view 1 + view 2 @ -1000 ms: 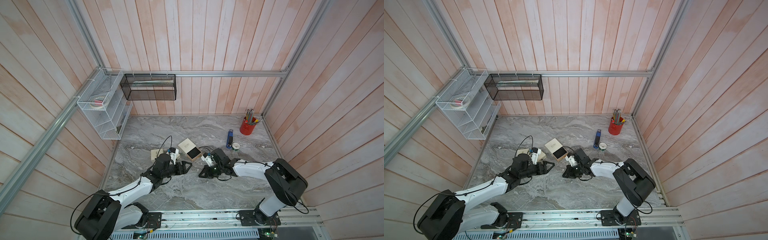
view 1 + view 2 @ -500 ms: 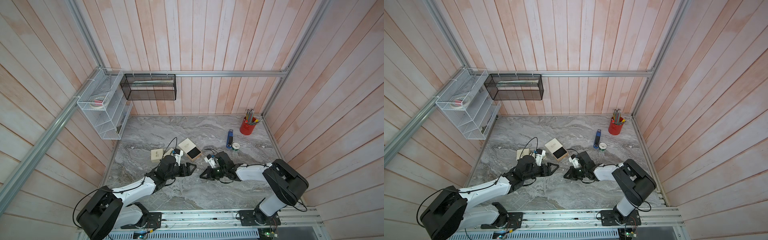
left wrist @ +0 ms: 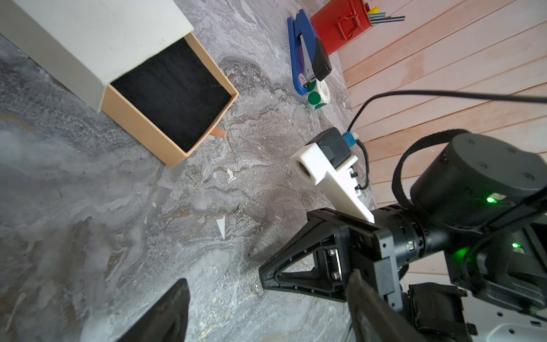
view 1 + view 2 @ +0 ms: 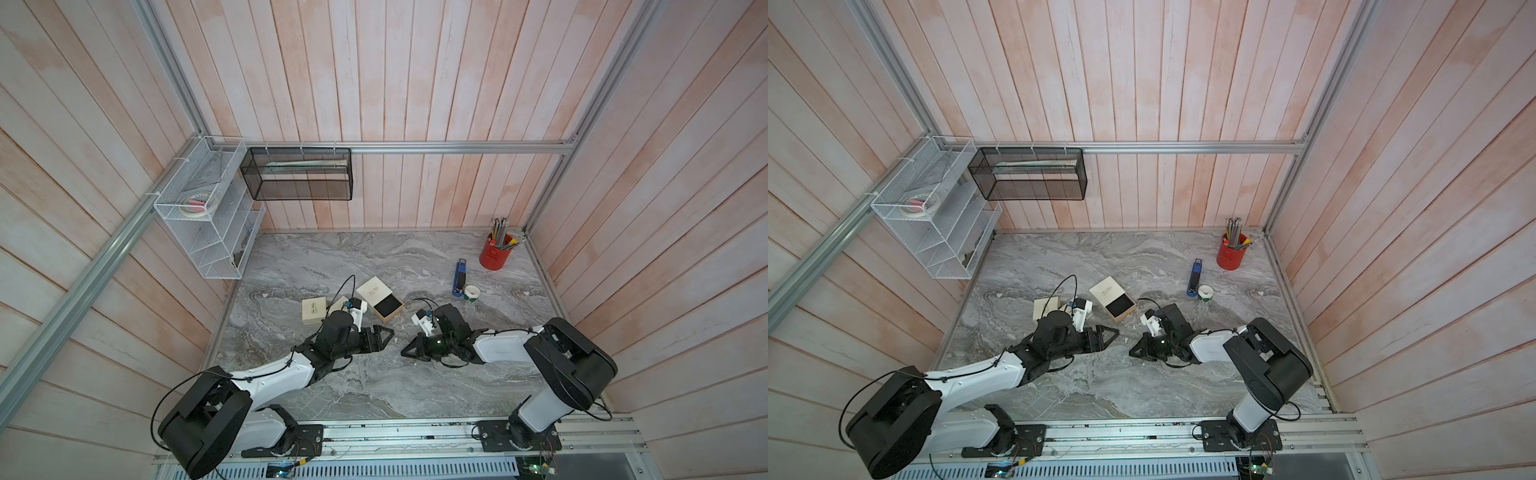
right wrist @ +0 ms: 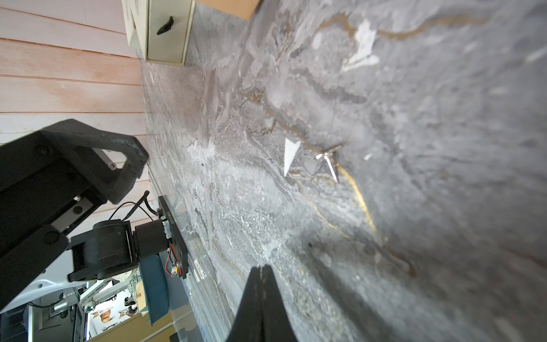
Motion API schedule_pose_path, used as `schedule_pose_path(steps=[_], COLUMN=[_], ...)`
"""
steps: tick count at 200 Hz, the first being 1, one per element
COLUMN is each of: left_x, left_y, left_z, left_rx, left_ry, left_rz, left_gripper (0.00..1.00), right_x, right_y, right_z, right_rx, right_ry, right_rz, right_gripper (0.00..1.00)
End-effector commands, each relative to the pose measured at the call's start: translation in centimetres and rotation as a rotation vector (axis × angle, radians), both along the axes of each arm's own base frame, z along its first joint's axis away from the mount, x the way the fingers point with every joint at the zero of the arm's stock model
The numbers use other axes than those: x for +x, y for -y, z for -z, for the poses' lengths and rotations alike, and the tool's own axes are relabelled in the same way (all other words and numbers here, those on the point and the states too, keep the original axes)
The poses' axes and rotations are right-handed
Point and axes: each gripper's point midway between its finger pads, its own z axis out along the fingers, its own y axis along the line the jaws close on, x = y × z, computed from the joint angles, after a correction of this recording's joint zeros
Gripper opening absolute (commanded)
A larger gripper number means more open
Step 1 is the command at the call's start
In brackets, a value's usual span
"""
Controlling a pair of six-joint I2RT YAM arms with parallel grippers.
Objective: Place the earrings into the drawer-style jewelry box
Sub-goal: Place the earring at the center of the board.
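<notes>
Earring point(image 5: 327, 161) resolves only from right wrist — right tool point(image 5: 260, 268) closed empty, left tool point(image 4: 384, 338) gaping.

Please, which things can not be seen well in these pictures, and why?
Earring: too small in both top views; in the right wrist view a small metal piece, shape unclear.
Small box: mostly covered by the left arm's camera in both top views.
Drawer: back part hidden under the white sleeve, left wrist view.
Left gripper: fingers cut off by the edge, left wrist view.
</notes>
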Motion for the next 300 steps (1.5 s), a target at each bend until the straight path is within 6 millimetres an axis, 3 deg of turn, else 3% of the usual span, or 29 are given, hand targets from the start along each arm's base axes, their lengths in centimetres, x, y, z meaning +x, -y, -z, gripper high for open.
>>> schedule_pose_path(steps=[1,115,300], left_x=[-0.3,-0.4,-0.2], left_y=[0.1,0.5,0.8], left_z=[0.7,1.3,1.2], left_rx=[0.003,0.012,0.012], left_ry=[-0.008,-0.025,-0.017], left_rz=[0.003,0.012,0.011], left_gripper=[0.84,0.84,0.84], right_x=[-0.4,-0.8,-0.9], right_y=[0.4,1.5,3.6], right_z=[1.0,2.6,4.0], right_rx=[-0.009,-0.028,-0.142], right_ry=[-0.031,-0.069,-0.061], right_rz=[0.000,0.013,0.050], right_gripper=[0.00,0.00,0.15])
